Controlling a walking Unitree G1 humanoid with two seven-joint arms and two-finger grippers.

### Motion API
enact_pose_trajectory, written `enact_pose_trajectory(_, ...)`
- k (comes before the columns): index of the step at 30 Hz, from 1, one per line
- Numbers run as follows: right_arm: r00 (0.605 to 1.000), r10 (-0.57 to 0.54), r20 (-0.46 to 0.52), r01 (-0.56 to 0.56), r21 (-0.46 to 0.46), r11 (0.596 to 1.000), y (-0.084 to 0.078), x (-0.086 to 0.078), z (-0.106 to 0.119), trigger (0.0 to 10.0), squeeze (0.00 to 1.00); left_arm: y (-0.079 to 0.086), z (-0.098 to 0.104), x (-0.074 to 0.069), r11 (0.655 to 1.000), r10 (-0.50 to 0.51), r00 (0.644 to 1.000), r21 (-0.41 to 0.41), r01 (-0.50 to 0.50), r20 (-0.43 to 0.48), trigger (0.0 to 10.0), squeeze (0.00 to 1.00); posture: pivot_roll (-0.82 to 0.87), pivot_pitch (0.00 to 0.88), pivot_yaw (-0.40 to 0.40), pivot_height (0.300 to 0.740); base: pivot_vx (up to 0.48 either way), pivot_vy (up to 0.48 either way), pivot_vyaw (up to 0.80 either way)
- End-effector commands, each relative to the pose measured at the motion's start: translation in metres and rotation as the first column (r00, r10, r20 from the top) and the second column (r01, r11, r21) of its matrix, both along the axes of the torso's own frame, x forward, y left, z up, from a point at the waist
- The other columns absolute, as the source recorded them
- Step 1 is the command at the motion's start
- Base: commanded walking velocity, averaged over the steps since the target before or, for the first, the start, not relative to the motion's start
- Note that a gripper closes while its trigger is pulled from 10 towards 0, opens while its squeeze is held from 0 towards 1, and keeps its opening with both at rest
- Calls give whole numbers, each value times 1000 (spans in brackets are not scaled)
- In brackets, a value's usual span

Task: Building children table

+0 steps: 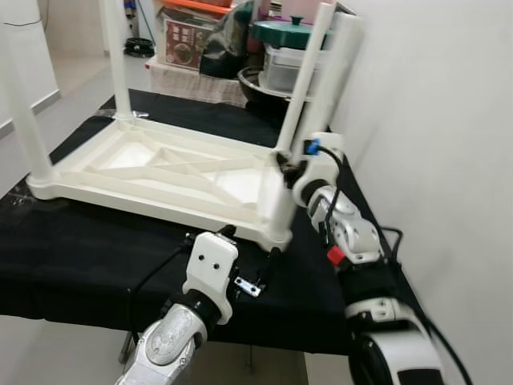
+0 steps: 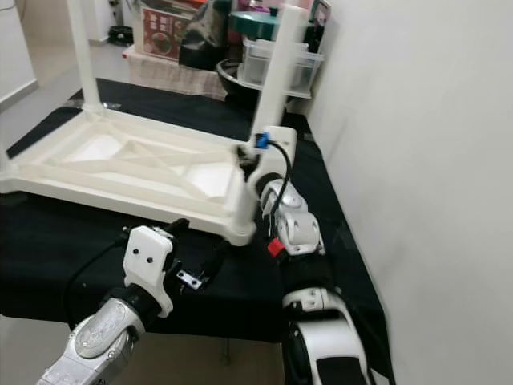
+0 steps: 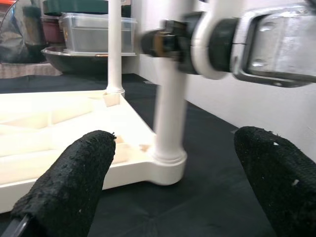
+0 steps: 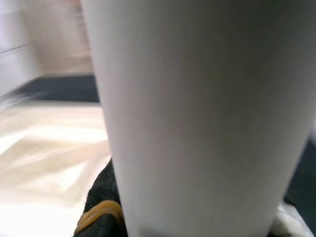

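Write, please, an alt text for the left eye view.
An upside-down white children's table lies on a black-covered surface, legs pointing up. The right gripper is closed around the near right table leg, while the left gripper hovers open just before that corner. Storage boxes stand behind.

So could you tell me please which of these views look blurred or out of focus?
Right wrist view: the white plastic table leg sits very close and soft, edges blurred. Left wrist view: that leg and the right gripper on it are smeared; the left gripper's black fingers look sharper. Both eye views are fairly sharp.
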State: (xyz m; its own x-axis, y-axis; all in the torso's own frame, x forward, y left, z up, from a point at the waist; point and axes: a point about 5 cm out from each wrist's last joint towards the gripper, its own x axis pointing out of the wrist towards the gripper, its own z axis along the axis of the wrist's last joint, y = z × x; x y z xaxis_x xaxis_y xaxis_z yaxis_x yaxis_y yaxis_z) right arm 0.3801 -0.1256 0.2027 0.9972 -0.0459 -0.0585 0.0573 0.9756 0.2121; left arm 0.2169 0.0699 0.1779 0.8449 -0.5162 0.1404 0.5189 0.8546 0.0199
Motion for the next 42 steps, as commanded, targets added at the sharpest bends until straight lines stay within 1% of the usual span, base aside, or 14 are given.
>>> enact_pose_trajectory(1, 976, -135, -171, 137, -3, 991, -17, -6, -30, 0, 0, -3, -3, 0, 1000, -15, 1000, 8, 15, -9, 10000, 0, 128, 4, -174, 740, 0, 0, 0)
enact_pose_trajectory(4, 961, -200, -192, 205, 7, 979, -18, -11, -34, 0, 0, -3, -3, 0, 1000, -16, 1000, 8, 16, -9, 10000, 0, 129, 4, -172, 740, 0, 0, 0)
enact_pose_trajectory(5, 960, -188, -208, 202, 48, 978, -6, -14, -36, 6431, 0, -3, -3, 0, 1000, -15, 1000, 9, 15, -9, 10000, 0, 133, 1, -176, 740, 0, 0, 0)
enact_pose_trajectory(7, 977, -124, -175, 143, 103, 984, 10, -12, -33, 10000, 0, -3, -3, 0, 1000, -13, 1000, 10, 14, -9, 10000, 0, 133, 4, -177, 740, 0, 0, 0)
enact_pose_trajectory(12, 977, -124, -175, 143, 103, 984, 10, -12, -33, 10000, 0, -3, -3, 0, 1000, -13, 1000, 10, 14, -9, 10000, 0, 133, 4, -177, 740, 0, 0, 0)
enact_pose_trajectory(13, 991, -54, -122, 71, 136, 988, 22, -9, -28, 10000, 1000, -3, -3, 0, 1000, -12, 1000, 12, 12, -9, 10000, 0, 129, 5, -178, 740, 0, 0, 0)
enact_pose_trajectory(17, 996, -22, -82, 34, 142, 989, 28, -6, -22, 10000, 1000, -3, -3, 0, 1000, -11, 1000, 12, 11, -9, 10000, 0, 124, 7, -176, 740, 0, 0, 0)
enact_pose_trajectory(18, 990, 143, 16, -144, 154, 977, 30, 0, -12, 10000, 0, -3, -1, 1, 1000, -9, 1000, 3, 9, -5, 10000, 0, 117, 11, -177, 740, 0, 0, 0)
enact_pose_trajectory(23, 936, 341, 90, -351, 158, 923, 27, 2, -4, 10000, 0, -3, 1, 2, 1000, -8, 1000, 1, 8, -1, 10000, 0, 119, 12, -178, 740, 0, 0, 0)
enact_pose_trajectory(28, 470, 863, 183, -881, 32, 473, 20, -33, 10, 10000, 0, -2, 2, 2, 1000, -3, 1000, 1, 3, 4, 10000, 0, 118, 9, -179, 740, 0, 0, 0)
enact_pose_trajectory(31, 470, 863, 183, -881, 32, 473, 20, -33, 10, 10000, 0, -2, 2, 2, 1000, -3, 1000, 1, 3, 4, 10000, 0, 118, 9, -179, 740, 0, 0, 0)
enact_pose_trajectory(34, 248, 954, 169, -967, -25, 255, 26, -54, 12, 10000, 0, -3, 3, 3, 1000, -5, 1000, 2, 5, 7, 10000, 0, 122, 7, -180, 740, 0, 0, 0)
enact_pose_trajectory(39, 173, 971, 166, -982, -50, 184, 31, -58, 12, 10000, 0, -4, 2, 2, 1000, -8, 1000, 4, 8, 5, 10000, 0, 124, 8, -180, 740, 0, 0, 0)
enact_pose_trajectory(42, 208, 969, 137, -969, -109, 224, 45, -46, 8, 0, 0, -3, 1, 2, 1000, -7, 1000, 5, 7, 2, 10000, 0, 132, 10, -182, 740, 0, 0, 0)
